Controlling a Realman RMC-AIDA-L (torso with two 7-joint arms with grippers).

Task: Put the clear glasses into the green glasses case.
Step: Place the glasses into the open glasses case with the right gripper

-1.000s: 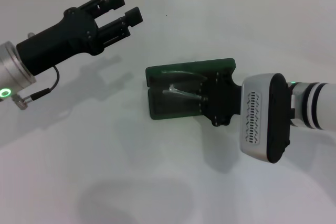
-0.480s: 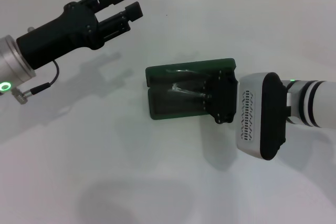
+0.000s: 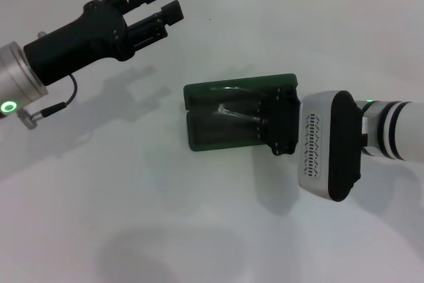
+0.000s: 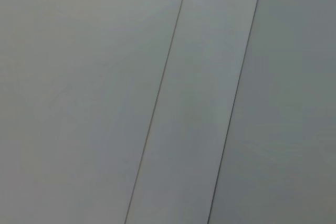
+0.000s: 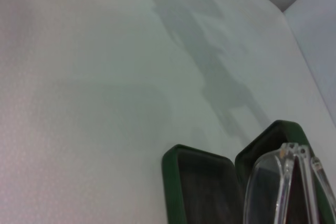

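Presently we find the green glasses case (image 3: 225,118) lying open at table centre, with the clear glasses (image 3: 228,114) over its dark interior. The right gripper (image 3: 265,122), at 3 o'clock, holds them; we cannot tell its finger spacing. The left gripper (image 3: 161,6) hovers at 10 o'clock, fingers parted, empty.

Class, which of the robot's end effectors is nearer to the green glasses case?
Right. The right end effector is directly over the open green glasses case, where the clear glasses show. The left end effector is raised well away, toward the back left.
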